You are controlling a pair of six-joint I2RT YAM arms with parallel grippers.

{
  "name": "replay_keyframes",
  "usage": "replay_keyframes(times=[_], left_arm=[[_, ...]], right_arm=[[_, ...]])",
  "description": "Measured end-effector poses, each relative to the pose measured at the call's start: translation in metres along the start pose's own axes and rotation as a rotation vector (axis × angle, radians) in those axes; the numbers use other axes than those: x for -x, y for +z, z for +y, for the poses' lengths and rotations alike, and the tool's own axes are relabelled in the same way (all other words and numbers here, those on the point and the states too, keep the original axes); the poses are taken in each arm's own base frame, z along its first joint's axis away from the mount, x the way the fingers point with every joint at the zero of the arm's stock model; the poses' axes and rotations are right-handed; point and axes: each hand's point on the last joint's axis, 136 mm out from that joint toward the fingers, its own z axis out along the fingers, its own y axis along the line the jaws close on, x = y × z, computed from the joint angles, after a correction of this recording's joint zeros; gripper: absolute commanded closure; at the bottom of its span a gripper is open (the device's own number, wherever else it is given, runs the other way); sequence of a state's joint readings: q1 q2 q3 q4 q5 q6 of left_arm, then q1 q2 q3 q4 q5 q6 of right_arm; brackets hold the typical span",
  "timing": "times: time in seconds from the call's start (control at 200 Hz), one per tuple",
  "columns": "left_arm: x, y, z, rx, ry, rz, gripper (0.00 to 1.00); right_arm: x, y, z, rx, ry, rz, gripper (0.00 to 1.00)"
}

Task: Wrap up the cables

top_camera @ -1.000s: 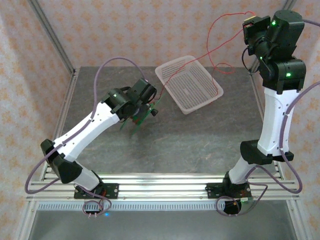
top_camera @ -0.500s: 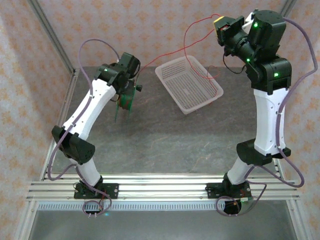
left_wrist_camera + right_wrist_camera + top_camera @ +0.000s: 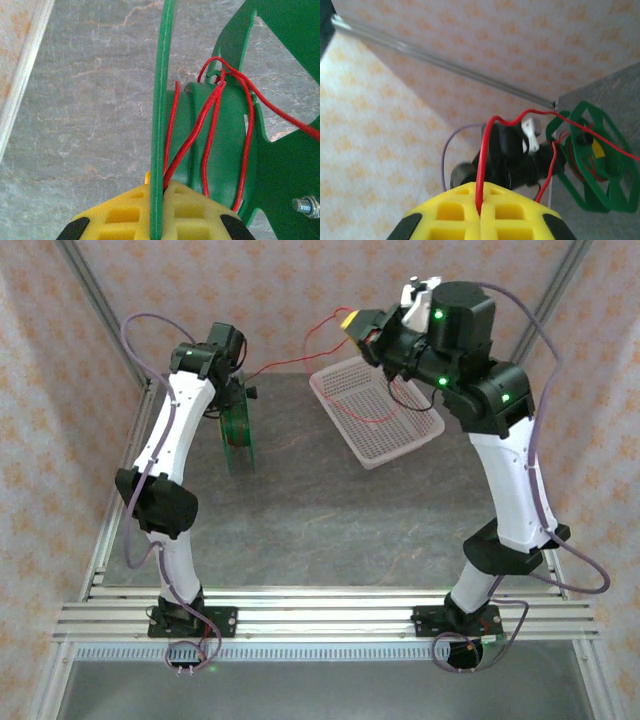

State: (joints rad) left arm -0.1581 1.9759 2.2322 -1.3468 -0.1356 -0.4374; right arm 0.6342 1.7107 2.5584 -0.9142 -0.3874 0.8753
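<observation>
**Wrap under way: wire pinched, spool clamped**

My right gripper (image 3: 480, 207) is up high, yellow pads pinching the wire (image 3: 481, 170). From there the red line runs across to the spool (image 3: 227, 145), and slack droops below my right gripper into the basket (image 3: 408, 446).

My left gripper (image 3: 156, 202) is pressed together on the spool's flange, one pad on each side of the green rim. A few loose turns sit on the hub just ahead of those pads.

I judge we're early in the wrap, with plenty of wire unwound. The next lap calls for tension and a feed between the flanges. The basket rim under my right gripper could snag the slack, and the back wall looks close beyond both grippers. Open table (image 3: 330, 530) lies on the near side.
</observation>
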Motion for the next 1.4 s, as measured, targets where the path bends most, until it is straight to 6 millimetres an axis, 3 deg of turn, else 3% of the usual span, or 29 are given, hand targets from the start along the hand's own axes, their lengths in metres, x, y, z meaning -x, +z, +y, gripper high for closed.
replay_keyframes(times=[0.155, 0.295, 0.42, 0.641, 0.786, 0.966, 1.071, 1.221, 1.402], left_arm=[[-0.002, 0.015, 0.011, -0.011, -0.107, 0.057, 1.00], [0.000, 0.023, 0.021, -0.013, -0.194, 0.073, 1.00], [0.005, 0.025, 0.023, -0.031, -0.247, 0.070, 1.00], [0.008, 0.027, 0.026, -0.050, -0.298, 0.074, 1.00], [0.009, 0.028, 0.036, -0.059, -0.343, 0.076, 1.00], [0.010, 0.030, 0.046, -0.079, -0.406, 0.088, 1.00], [0.011, 0.030, 0.047, -0.090, -0.427, 0.095, 1.00], [0.013, 0.030, 0.049, -0.111, -0.466, 0.101, 1.00], [0.017, 0.030, 0.059, -0.149, -0.536, 0.125, 1.00]], right_arm=[[-0.043, 0.018, -0.003, -0.009, -0.044, 0.113, 1.00], [-0.081, 0.036, -0.019, -0.047, -0.065, 0.209, 1.00], [-0.114, 0.043, -0.044, -0.078, -0.072, 0.293, 1.00], [-0.167, 0.039, -0.099, -0.121, -0.058, 0.443, 1.00], [-0.175, 0.022, -0.121, -0.162, -0.101, 0.460, 1.00], [-0.174, -0.017, -0.115, -0.099, -0.170, 0.450, 1.00], [-0.175, -0.024, -0.118, -0.091, -0.204, 0.453, 1.00], [-0.179, -0.026, -0.145, -0.185, -0.253, 0.468, 1.00], [-0.170, -0.029, -0.187, -0.313, -0.280, 0.411, 1.00]])
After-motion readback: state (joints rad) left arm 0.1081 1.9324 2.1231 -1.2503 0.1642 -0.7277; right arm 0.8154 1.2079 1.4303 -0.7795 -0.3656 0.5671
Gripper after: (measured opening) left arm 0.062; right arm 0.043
